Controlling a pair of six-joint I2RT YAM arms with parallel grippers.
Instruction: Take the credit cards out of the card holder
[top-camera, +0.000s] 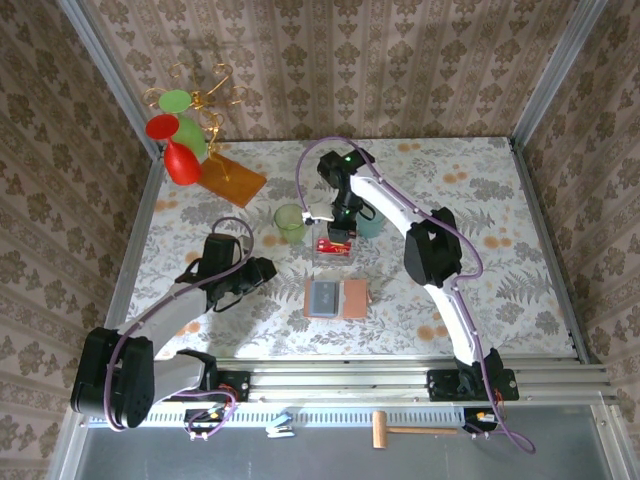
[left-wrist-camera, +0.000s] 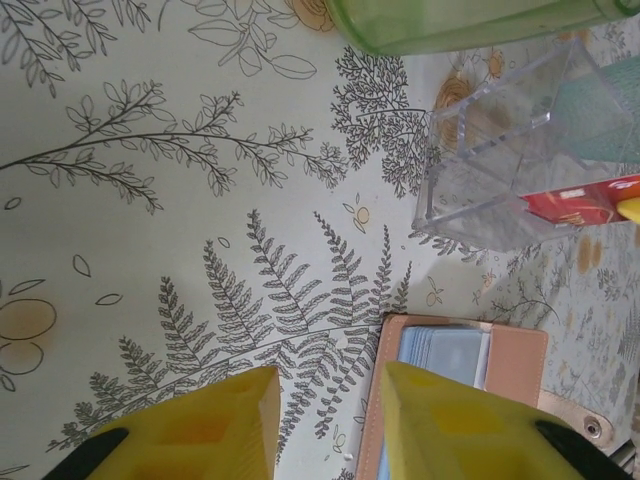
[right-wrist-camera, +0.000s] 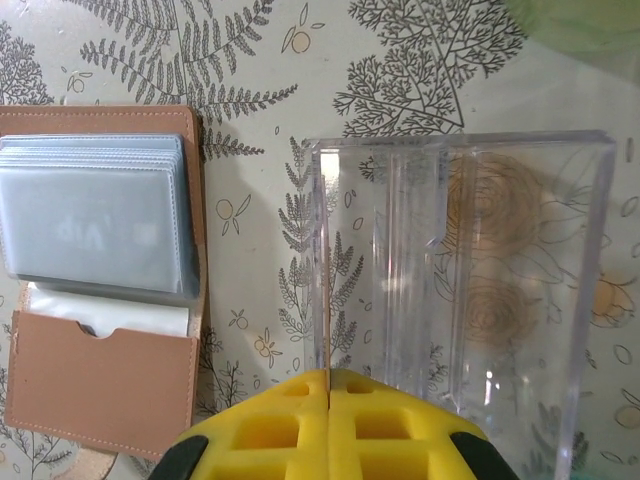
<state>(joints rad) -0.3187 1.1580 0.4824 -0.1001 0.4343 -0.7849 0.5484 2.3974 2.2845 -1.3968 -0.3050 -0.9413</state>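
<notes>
The card holder (top-camera: 337, 298) lies open on the table, tan leather with grey-blue sleeves; it also appears in the left wrist view (left-wrist-camera: 515, 362) and the right wrist view (right-wrist-camera: 100, 395). Just beyond it stands a clear plastic box (top-camera: 334, 247) (right-wrist-camera: 500, 280). My right gripper (top-camera: 339, 234) (right-wrist-camera: 328, 375) hangs over that box, shut on a red credit card (left-wrist-camera: 580, 203) that the right wrist view sees edge-on (right-wrist-camera: 327, 280). My left gripper (top-camera: 262, 270) (left-wrist-camera: 325, 400) hovers low over the table left of the card holder, open, nothing between its fingers.
A pale green cup (top-camera: 291, 222) (left-wrist-camera: 470, 20) and a teal cup (top-camera: 371, 223) flank the clear box. An orange-brown board (top-camera: 232, 178) and a stand with red and green goblets (top-camera: 180, 150) sit at the back left.
</notes>
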